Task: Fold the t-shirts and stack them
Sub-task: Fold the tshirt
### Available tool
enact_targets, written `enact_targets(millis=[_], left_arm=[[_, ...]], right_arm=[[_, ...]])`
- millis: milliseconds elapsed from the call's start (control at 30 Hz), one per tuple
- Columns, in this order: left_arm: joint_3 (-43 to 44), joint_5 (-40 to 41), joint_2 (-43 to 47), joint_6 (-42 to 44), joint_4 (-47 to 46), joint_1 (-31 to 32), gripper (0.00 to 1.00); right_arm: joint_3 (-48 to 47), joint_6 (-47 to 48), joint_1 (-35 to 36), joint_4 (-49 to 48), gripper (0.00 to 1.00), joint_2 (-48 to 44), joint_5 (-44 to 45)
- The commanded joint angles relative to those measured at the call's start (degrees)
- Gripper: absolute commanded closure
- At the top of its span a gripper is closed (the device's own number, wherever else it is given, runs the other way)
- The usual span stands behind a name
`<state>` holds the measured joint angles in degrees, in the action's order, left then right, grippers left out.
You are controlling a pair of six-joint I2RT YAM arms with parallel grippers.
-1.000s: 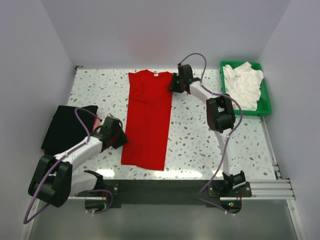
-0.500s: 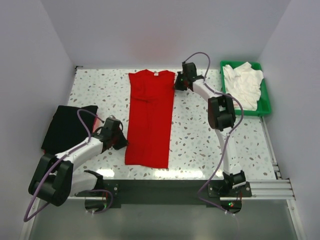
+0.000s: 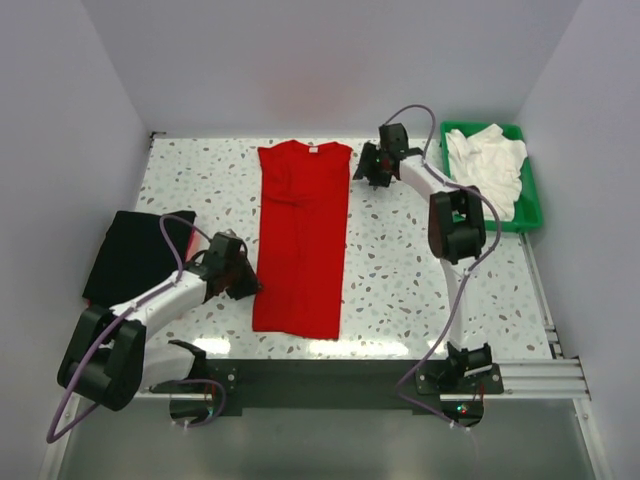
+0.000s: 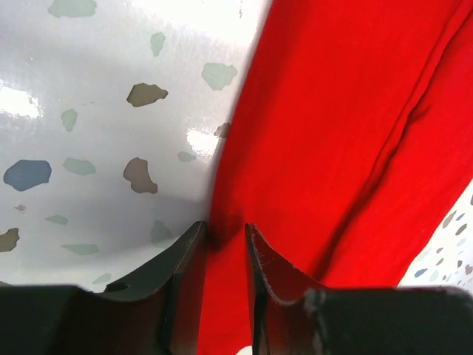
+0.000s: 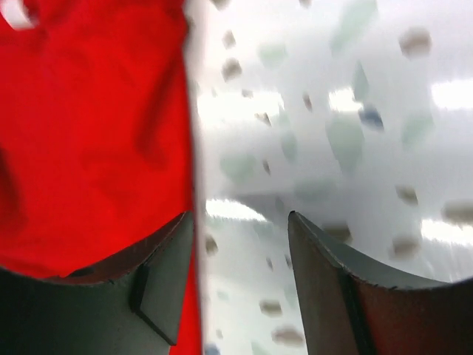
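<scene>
Right, the red t-shirt (image 3: 300, 240) lies flat in a long narrow strip down the middle of the speckled table (image 3: 400, 270), its collar at the far end with the small white label (image 3: 311, 148) showing. My left gripper (image 3: 248, 280) sits low at the shirt's left edge, near the bottom corner. On the left wrist camera its jaws are drawn close together with the red cloth edge between them, but they are slightly open and not pinching the shirt there. The cloth beyond the fingers (image 4: 188, 259) shows a few long creases.

My right gripper (image 3: 364, 172) is up at the far end, just beside the shirt's upper right corner and apart from it. Its jaws are spread wide over bare tabletop, one finger at the cloth's edge on the wrist camera, nothing between them.

The black t-shirt (image 3: 130, 255) lies on the table's left side, next to my left arm. The white t-shirts (image 3: 485, 165) are heaped in the green tray (image 3: 530, 215) at the far right.
</scene>
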<state>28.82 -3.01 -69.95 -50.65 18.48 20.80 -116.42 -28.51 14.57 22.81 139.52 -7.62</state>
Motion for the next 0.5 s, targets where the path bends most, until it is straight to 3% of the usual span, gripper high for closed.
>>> enact_targets(millis=[0,200,467], left_arm=[[3.4,0.0,1.4,2.8,3.0,0.3,0.68],[3.9,2.8,4.4,3.7,8.1,0.4,0.69],[4.2,7.2,8.1,0.1,15.4,3.8,0.76]], right_arm=[[12.3,0.8,1.1,3.8,0.42,-14.8,1.8],[40.1,1.0,12.9,1.5,0.44,-37.1,10.1],[60.6,-6.9,36.7,2.2,0.53,-53.3,20.7]])
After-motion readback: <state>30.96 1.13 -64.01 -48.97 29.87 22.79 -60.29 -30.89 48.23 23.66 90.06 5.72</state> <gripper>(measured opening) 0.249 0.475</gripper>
